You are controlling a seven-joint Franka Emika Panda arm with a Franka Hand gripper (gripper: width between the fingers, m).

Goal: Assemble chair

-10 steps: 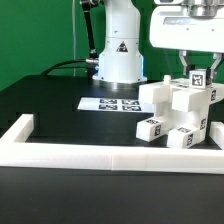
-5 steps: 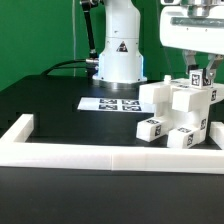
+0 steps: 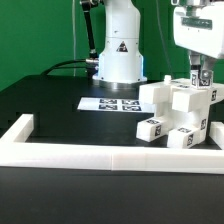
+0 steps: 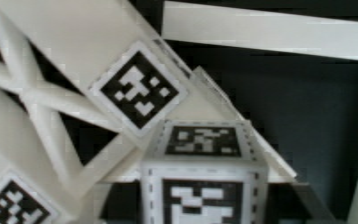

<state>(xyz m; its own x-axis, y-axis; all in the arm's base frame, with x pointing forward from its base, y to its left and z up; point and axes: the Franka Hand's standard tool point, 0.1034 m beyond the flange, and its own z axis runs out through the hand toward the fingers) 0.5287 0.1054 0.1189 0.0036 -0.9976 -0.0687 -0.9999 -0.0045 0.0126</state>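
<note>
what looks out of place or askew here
Nothing stands out: the chair parts sit in one cluster beside the marker board, which lies flat, and the hand hangs at their top.

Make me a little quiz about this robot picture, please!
1. True or false: In the exterior view, the marker board lies to the left of the chair parts.
2. Pick one: Where is the hand?
A. At the top of the chair parts
B. Over the marker board
C. Far from both
3. Short answer: What colour is the table?

Key: 1 true; 2 A; 3 black.
</note>
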